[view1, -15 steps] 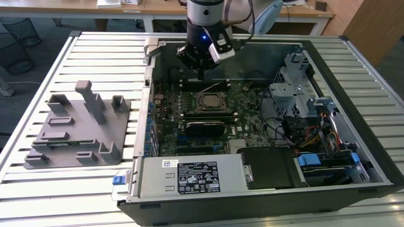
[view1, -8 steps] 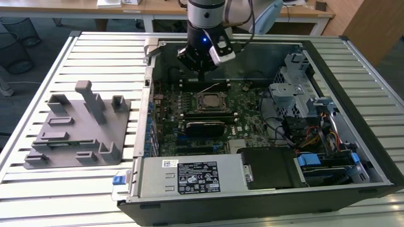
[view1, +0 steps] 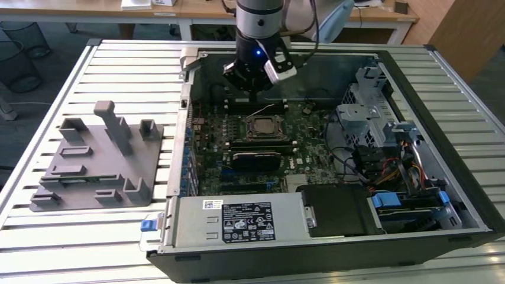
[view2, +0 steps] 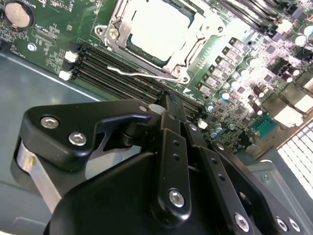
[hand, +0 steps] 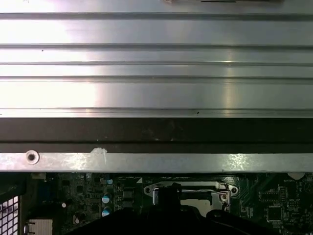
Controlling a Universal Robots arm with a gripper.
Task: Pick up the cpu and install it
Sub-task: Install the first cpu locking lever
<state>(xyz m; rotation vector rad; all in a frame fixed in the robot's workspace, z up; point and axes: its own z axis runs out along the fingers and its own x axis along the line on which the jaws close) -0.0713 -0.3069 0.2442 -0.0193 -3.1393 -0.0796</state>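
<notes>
The cpu (view2: 156, 29) lies flat in the motherboard socket, its pale metal top framed by the socket's silver bracket (view2: 193, 49). In the exterior view the cpu (view1: 263, 126) sits mid-board inside the open computer case (view1: 442, 177). My gripper (view1: 251, 87) hangs above the board just beyond the socket, toward the case's far wall. In the second wrist view the gripper (view2: 164, 99) has its black fingers pressed together with nothing between them, apart from the cpu. A thin wire lever (view2: 142, 74) lies along the socket's side toward the far wall.
A grey plastic tray (view1: 94, 160) with upright posts stands on the slatted table (view1: 47, 236) at the exterior view's left. Inside the case are a black ribbed block (view1: 256, 158), a power supply (view1: 240, 220) and drive cages with cables (view1: 379, 136).
</notes>
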